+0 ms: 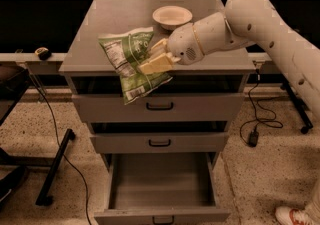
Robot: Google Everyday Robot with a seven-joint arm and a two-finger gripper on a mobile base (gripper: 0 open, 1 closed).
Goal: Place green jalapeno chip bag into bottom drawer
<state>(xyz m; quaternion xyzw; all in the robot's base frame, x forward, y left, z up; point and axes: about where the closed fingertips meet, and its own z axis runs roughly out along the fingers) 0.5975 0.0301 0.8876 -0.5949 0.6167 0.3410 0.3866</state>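
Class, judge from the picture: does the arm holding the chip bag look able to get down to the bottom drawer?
Probably yes. The pincer grips the chip bag at the front edge of the cabinet; the bottom drawer stands pulled open below, and only the two upper drawers show between them.

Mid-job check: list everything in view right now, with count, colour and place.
green jalapeno chip bag: one, green and white, hanging over the cabinet's front edge
bottom drawer: one, grey, pulled open, below the bag
upper drawers: two, grey, above it
bowl: one, pale, cabinet top, behind the bag
cable: one, black, floor right of cabinet
shoe: one, red and white, bottom right corner
gripper: one, tan fingers, shut on the bag
arm: one, white, reaching from the right
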